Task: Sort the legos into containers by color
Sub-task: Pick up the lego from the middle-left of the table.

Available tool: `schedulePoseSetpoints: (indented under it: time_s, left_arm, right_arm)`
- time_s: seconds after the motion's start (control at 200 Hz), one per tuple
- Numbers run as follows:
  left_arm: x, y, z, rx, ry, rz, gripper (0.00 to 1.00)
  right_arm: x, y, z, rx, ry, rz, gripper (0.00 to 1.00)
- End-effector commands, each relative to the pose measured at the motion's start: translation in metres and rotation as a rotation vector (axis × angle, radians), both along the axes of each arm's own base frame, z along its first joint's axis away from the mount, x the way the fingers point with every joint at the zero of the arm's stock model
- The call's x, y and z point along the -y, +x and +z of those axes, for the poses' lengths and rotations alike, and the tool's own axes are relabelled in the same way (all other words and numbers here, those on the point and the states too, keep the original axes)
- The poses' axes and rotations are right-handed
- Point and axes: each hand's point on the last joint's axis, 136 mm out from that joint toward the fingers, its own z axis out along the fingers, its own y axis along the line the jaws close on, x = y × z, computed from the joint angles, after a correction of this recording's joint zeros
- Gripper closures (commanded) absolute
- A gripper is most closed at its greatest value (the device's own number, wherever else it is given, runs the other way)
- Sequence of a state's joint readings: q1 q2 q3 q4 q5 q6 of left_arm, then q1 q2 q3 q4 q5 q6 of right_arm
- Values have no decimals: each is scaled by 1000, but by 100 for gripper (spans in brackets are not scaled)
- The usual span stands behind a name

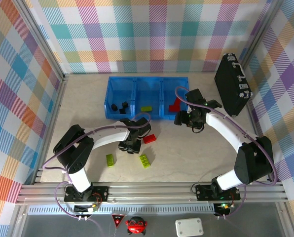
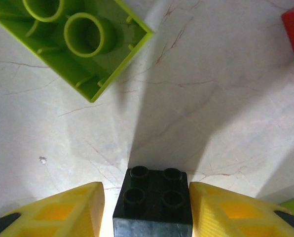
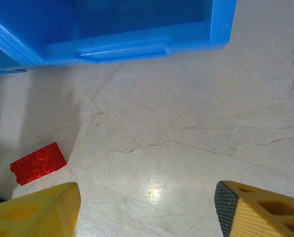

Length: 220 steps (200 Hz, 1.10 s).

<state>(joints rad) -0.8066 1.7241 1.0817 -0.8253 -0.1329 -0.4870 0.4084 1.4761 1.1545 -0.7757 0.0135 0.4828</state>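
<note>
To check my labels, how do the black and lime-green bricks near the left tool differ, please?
The black brick lies studs up; the lime-green brick lies hollow side up. The black brick sits between the left tool's fingers; the lime-green brick lies free. Both are plastic Lego bricks.

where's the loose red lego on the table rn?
Top view: the red lego lies on the table just right of the left pincer, in front of the blue tray's middle bin; it sits lower left in the right wrist view.
</note>
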Motion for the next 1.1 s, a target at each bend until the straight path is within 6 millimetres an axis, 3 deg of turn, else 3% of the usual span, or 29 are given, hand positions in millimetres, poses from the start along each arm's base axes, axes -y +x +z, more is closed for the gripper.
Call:
schedulePoseSetpoints:
  time_s: [0.0, 0.695, 1.095]
  left_arm:
    - [-4, -9, 5, -3, 5, 4, 53]
    - [-2, -9, 19, 19, -32, 3, 63]
    - [-1, 19, 51, 98, -44, -10, 63]
  right_arm:
    - [-4, -4, 3, -6, 16, 7, 27]
    - [-6, -5, 7, -6, 19, 9, 28]
    - [6, -20, 6, -15, -11, -13, 28]
